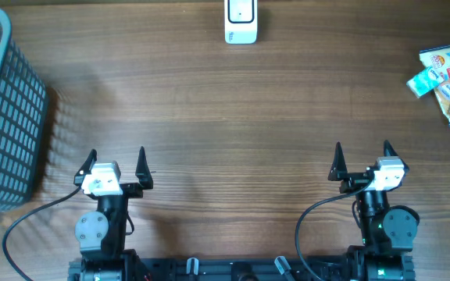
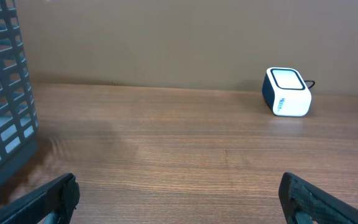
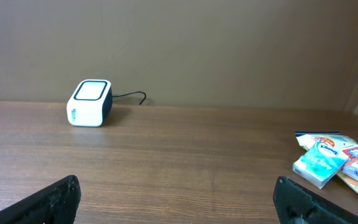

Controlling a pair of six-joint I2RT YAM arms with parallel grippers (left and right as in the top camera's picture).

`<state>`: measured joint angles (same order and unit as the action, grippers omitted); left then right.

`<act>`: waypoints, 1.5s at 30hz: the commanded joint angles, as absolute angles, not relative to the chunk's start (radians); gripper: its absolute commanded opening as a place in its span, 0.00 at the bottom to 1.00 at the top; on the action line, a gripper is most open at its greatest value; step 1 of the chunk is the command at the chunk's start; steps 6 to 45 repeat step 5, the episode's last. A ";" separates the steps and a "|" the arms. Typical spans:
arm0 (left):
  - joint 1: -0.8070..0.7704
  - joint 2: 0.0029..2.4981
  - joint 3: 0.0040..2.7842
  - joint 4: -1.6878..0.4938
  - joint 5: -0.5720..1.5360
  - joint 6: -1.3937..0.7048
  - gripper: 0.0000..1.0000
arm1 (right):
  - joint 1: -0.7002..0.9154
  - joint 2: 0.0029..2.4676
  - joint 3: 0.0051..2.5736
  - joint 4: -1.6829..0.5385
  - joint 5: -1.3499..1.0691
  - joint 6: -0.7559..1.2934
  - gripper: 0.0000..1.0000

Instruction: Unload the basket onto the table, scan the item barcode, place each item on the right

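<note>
- Plain brown wooden desk (image 1: 225,117) against a bare tan wall, with a grey basket (image 1: 6,117) at the left edge and a small white scanner (image 1: 241,23) at the far middle.
- The stuff to scan is a little pile of packets (image 1: 448,78) way out at the far right, well apart from both arms. A teal tissue pack (image 3: 319,163) lies on the side of the pile nearest the scanner.
- Handling guess: light, soft, crinkly wrap, probably slippery and squashy. I'd pinch the tissue pack across its narrow sides (it's the one sticking out clear of the rest).
- Left tool (image 1: 116,156) and right tool (image 1: 362,150) are both spread wide with nothing in them, sitting near the front edge.
- Can't spot a barcode on anything; it's either face down or too small to read. The pile runs off the frame edge in both views that show it, so the packet count is unclear. The basket's inside is mostly out of shot too.
</note>
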<state>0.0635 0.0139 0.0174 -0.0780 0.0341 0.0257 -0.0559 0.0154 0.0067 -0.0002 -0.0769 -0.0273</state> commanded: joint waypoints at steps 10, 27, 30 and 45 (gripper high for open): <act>0.058 0.004 0.006 -0.075 0.028 0.045 1.00 | -0.060 0.005 0.005 0.001 -0.064 -0.020 1.00; 0.058 0.004 0.006 -0.075 0.028 0.045 1.00 | -0.060 0.005 0.005 0.001 -0.064 -0.020 1.00; 0.058 0.004 0.006 -0.075 0.028 0.045 1.00 | -0.060 0.005 0.005 0.001 -0.064 -0.020 1.00; 0.058 0.004 0.006 -0.075 0.028 0.045 1.00 | -0.060 0.005 0.005 0.001 -0.064 -0.020 1.00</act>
